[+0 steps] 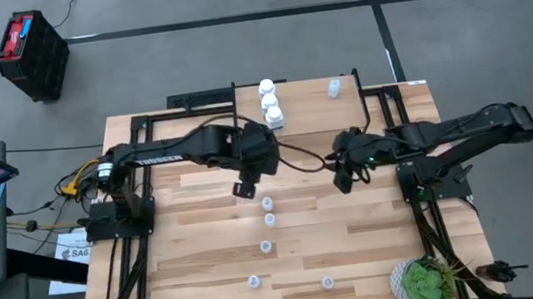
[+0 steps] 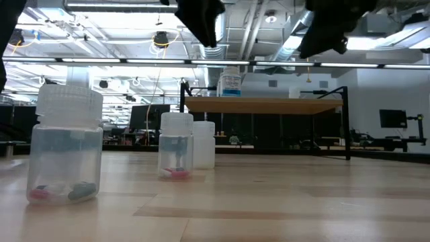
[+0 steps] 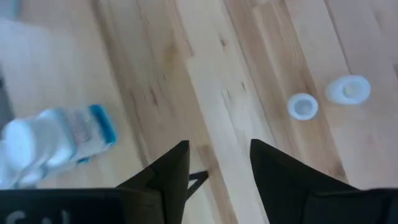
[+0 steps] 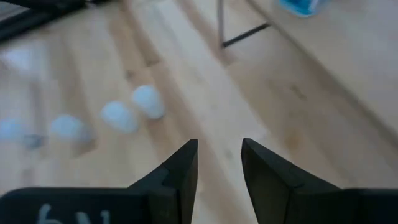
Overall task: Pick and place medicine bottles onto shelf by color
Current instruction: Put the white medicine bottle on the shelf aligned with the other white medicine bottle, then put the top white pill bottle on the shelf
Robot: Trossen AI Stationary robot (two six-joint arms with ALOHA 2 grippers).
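Left tool [image 1: 244, 188], centre-left of the high view, jaws parted and empty above the bench [image 1: 378, 247]. White bottles [image 1: 270, 105] lined on the shelf [image 1: 303, 115] at top centre, probably sorted. Pale bottles [image 1: 267, 205] trail below. Right tool [image 1: 343, 183] released, moving. Bottle contents unreadable.

Bare tabletop [image 1: 376, 228] between scattered bottles [image 1: 268, 219] and shelf [image 1: 343, 111].

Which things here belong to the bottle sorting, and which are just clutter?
Job:
- white bottles on the shelf
- one pale bottle on the shelf
- pale bottles on the table

Lying about:
- potted plant
- black crate on the floor
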